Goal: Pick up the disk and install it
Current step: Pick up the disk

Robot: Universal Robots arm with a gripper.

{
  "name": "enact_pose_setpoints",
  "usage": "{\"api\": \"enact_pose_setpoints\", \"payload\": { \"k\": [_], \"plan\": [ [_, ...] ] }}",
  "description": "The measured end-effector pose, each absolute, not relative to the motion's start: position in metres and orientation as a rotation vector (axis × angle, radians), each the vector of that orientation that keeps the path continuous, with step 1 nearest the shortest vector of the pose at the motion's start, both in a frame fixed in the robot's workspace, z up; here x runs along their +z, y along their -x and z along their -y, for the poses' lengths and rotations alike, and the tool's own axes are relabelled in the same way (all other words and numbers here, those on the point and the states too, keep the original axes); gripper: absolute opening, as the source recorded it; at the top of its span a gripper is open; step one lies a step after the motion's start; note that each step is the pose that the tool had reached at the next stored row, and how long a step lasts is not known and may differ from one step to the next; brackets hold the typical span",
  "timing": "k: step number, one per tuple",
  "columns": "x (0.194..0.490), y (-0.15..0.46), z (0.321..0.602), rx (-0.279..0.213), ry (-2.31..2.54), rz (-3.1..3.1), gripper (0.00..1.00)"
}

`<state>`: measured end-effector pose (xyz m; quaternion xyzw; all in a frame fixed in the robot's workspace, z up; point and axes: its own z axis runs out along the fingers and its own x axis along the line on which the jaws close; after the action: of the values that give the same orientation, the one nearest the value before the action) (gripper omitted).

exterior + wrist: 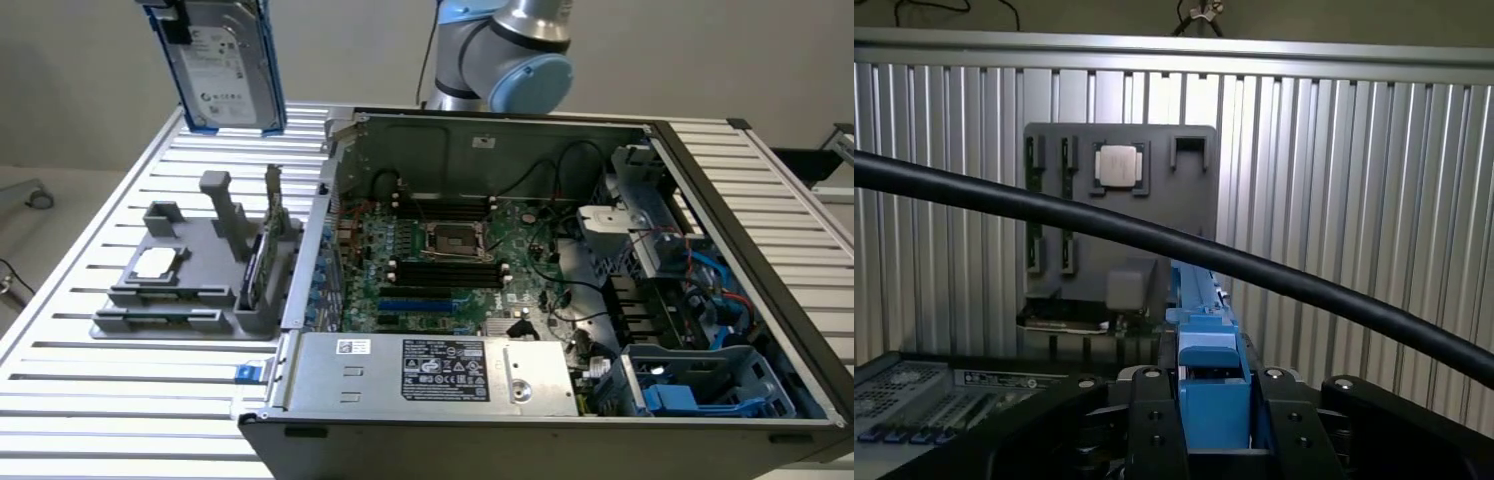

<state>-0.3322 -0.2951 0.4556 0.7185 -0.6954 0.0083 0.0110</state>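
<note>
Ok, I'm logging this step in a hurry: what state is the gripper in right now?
The gripper is closed on the disk, holding it upright in the air by its blue-framed edge.

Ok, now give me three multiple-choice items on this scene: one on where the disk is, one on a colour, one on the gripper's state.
1. Where is the disk?
A. Lying on the grey fixture
B. Held in the air above the table, at the exterior view's left
C. Seated in the computer's drive bay

2. What colour is the disk's carrier frame?
A. Blue
B. Red
C. Yellow

3. What state is the gripper in?
A. Open and empty
B. Shut on the small square chip
C. Shut on the disk

Answers:
1 B: the disk hangs clear of the fixture and the open computer case.
2 A: blue edging runs down both its sides.
3 C: the wrist view shows the blue frame clamped between the black fingers, while the chip lies on the fixture.
</note>
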Motion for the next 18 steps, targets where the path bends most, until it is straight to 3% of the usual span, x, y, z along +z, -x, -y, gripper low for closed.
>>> {"api": "enact_pose_setpoints", "payload": {
  "k": [18],
  "plan": [
    [0.472, 0.251, 0.297, -0.017, -2.228, 2.155, 0.33]
  ]
}}
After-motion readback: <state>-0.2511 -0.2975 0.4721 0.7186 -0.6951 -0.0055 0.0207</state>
